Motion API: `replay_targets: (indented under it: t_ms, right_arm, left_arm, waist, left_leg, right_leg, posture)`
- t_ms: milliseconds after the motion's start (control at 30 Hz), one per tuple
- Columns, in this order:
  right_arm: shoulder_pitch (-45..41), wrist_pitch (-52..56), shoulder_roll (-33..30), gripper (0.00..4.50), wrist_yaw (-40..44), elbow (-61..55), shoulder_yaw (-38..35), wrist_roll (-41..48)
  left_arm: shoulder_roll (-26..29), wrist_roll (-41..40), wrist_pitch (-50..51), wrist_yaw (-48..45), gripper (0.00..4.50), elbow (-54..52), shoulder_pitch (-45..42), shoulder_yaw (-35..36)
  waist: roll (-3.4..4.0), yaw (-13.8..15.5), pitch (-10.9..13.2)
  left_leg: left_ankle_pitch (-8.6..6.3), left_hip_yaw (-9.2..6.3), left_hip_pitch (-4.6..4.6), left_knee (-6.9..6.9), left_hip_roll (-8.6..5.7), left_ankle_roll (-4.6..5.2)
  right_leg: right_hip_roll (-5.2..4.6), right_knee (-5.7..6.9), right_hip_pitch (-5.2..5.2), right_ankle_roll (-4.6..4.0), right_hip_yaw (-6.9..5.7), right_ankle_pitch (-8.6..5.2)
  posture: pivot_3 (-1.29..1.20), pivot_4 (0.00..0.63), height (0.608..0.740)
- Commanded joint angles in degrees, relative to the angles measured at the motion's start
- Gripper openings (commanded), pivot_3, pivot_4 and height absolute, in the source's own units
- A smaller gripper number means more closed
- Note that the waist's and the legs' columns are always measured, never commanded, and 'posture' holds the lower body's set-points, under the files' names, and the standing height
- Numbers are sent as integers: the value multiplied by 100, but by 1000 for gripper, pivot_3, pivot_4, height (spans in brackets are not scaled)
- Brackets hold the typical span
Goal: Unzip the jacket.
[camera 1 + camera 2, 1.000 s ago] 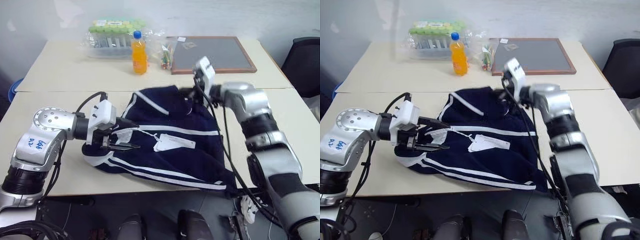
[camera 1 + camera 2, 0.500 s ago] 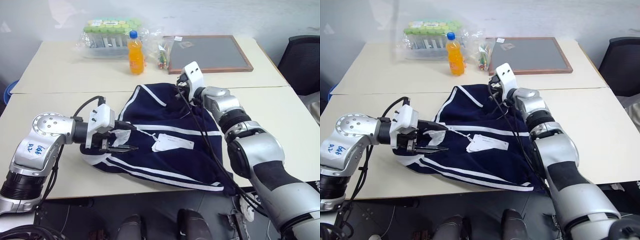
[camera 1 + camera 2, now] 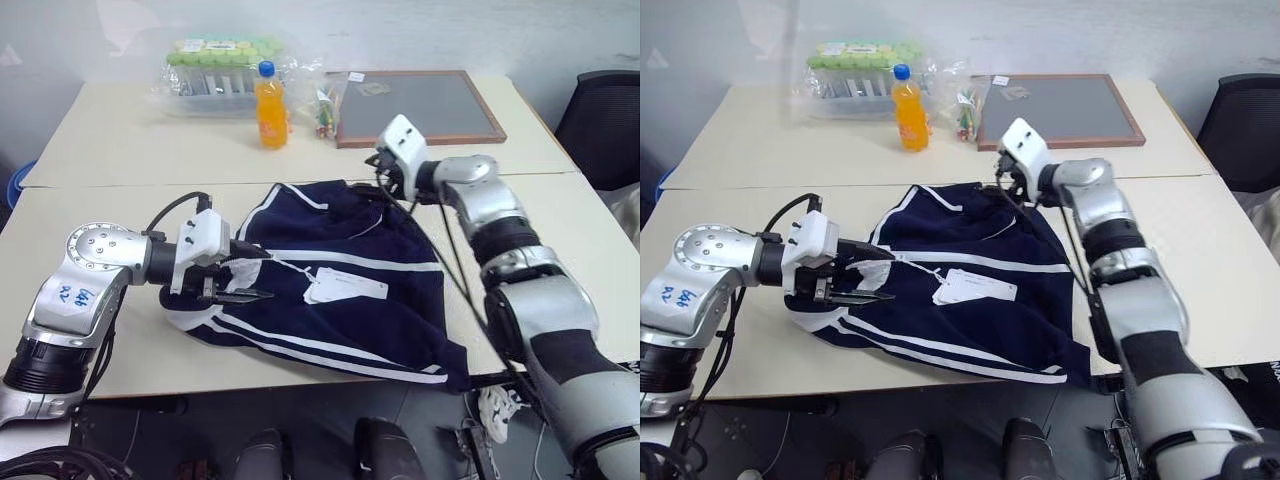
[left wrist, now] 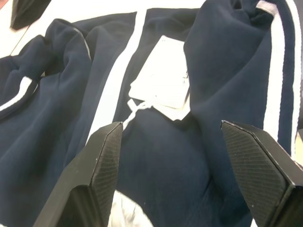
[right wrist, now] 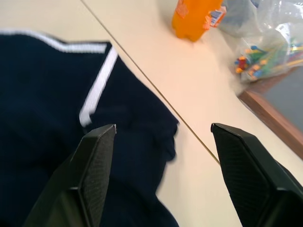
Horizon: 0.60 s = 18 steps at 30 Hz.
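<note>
Two pale worktops [image 3: 120, 140] stand edge to edge before a light wall, and the jacket [image 3: 350, 300] lies crumpled on the nearer one, its hem reaching the front edge.

The left end effector [image 3: 243, 282] hovers low over the jacket's collar end, fingers [image 4: 94, 175] spread wide with nothing between them. Under its fingers lies the white lining, and just past their tips a paper tag [image 3: 345, 288] on its string, with a white stripe running away beyond. Placed so, it looks ready to pin or pinch the fabric near the collar, which would give the zip something to pull against.

The right end effector [image 3: 1012, 182] sits at the jacket's far edge, also wide and empty. Under and just ahead of its fingers [image 5: 94, 170] the navy cloth ends in a folded corner, then bare worktop and the seam between the two tops. Further ahead of it stand an orange bottle [image 3: 271, 105], a clear bag [image 5: 265, 56] of small coloured bits and a framed board [image 3: 420, 105], all well clear of the garment.

I cannot make out the zip pull, so how far the jacket is undone is unclear. Both arms flank the garment, one at each end, which suits stretching it flat before another grasp.
</note>
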Motion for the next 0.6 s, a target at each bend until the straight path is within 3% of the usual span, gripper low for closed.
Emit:
replay_targets:
  t_ms: [33,167,300,467,600]
  right_arm:
    - [864,776,-620,3396,664,-2057,-82,300]
    - [2255,2358,-1508,3396,1415,-4397,-539,1305]
    - [3239,3154,-2068,3396,1608,-5756,-770,1905]
    - [4259,3858,-2693,3396,2060,-7002,-955,2772]
    - [4678,4078,-2594,3396,1508,-7223,-884,2828]
  left_arm:
    - [-6,-27,-82,-64,3480,-20,-100,63]
    - [21,-109,-15,-199,3480,-171,0,3]
    - [39,-22,-121,-268,3480,-84,16,-33]
    - [6,-9,-157,-357,3480,-29,-54,-83]
    - [-33,17,-198,-441,3480,-70,-46,-168]
  waist:
    - [0,13,0]
    - [2,111,1]
    - [2,118,1]
    - [2,174,2]
    - [1,251,1]
  left_leg:
    - [0,0,0,0,0,0]
    - [0,-1,-1,2,2,0]
    - [0,5,3,10,4,1]
    - [-1,7,4,13,5,2]
    - [-3,9,4,20,5,4]
  right_leg:
    - [0,0,-1,0,2,0]
    - [0,0,-4,0,3,0]
    - [3,3,-2,0,12,0]
    - [5,1,0,0,13,0]
    - [5,2,2,0,15,0]
  posture:
    - [0,150,740]
    - [0,150,740]
    - [0,150,740]
    - [0,150,740]
    - [0,150,740]
